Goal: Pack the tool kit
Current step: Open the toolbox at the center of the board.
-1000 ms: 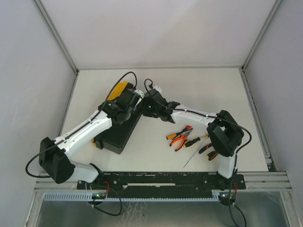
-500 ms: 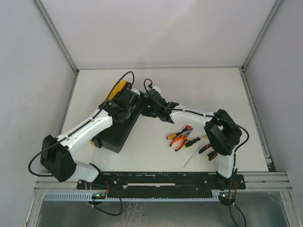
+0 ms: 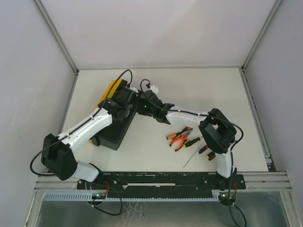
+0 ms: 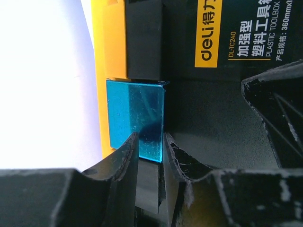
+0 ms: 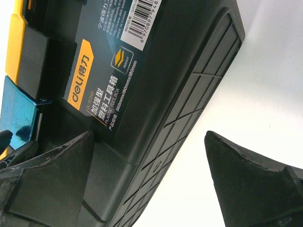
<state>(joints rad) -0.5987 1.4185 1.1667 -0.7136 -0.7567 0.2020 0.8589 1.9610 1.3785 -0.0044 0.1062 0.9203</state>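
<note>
A black toolbox [image 3: 115, 128] with a yellow lid [image 3: 110, 89] is being shown left of centre in the overhead frame. It is resting on the white table [image 3: 199, 90], and both robot arms are bent in over its upper end. The lid is being seen shut against the black body.

In the left wrist view the teal latch [image 4: 134, 118] is being framed at centre, lying across the seam between the yellow lid at left and the black body at right. The left gripper [image 4: 150, 139] is being held with its jaws drawn narrow at the latch's lower right corner. One finger [image 4: 120, 163] is overlapping the teal face and the other is set just beside the latch's right edge. Whether the latch is actually being pinched cannot be told.

In the right wrist view the right gripper [image 5: 149, 137] is being held with its jaws spread wide. The labelled black side of the toolbox is filling the frame's upper left and centre between the two dark fingers [image 5: 52, 182], and nothing is being gripped.

Lower right of centre in the overhead frame, orange-handled pliers [image 3: 178, 138] and a thin-shafted screwdriver [image 3: 193, 155] are being left loose on the table. They are lying well apart from the toolbox, and further handles there are being partly hidden by the right arm.
</note>
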